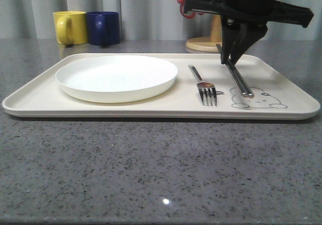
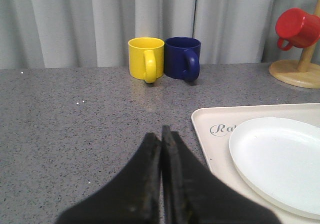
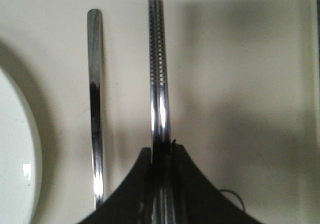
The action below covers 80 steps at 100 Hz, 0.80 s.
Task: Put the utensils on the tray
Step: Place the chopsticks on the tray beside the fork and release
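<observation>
Right pincer [image 1: 232, 60] grips chopsticks [image 1: 237, 77] on tray [image 1: 282, 79].

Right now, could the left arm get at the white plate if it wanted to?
Probably yes. The left pincer is shut and holds nothing, and the plate lies uncovered on the tray just beside it, with nothing between them.

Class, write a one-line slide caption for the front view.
Right gripper sets chopsticks beside fork and plate on tray.

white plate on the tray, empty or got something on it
Empty: the round shallow white plate shows only bare white surface; the silver metal fork lies beside it on the cream tray.
</observation>
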### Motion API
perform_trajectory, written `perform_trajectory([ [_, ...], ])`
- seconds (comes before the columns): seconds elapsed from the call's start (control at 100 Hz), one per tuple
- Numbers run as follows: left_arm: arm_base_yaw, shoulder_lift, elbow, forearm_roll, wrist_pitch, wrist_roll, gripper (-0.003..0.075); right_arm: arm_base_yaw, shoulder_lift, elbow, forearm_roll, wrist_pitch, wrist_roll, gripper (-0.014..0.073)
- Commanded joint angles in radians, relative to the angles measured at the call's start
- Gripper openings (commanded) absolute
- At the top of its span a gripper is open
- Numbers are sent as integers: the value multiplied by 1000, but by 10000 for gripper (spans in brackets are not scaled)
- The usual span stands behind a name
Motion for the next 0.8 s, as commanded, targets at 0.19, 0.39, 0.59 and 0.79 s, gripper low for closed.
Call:
perform_trajectory([
  [0.19,3,4,-27,-9,-78,-4,-18,0,-3,-35,-20,-61,15,15],
  [0.39,3,4,-27,-9,-78,-4,-18,0,11,-35,-17,-65,15,17],
  [0.59,3,4,-27,-9,-78,-4,-18,0,11,-35,-16,-67,15,61],
  [0.79,3,4,-27,-9,-78,-4,-18,0,11,-35,-16,-67,15,229],
])
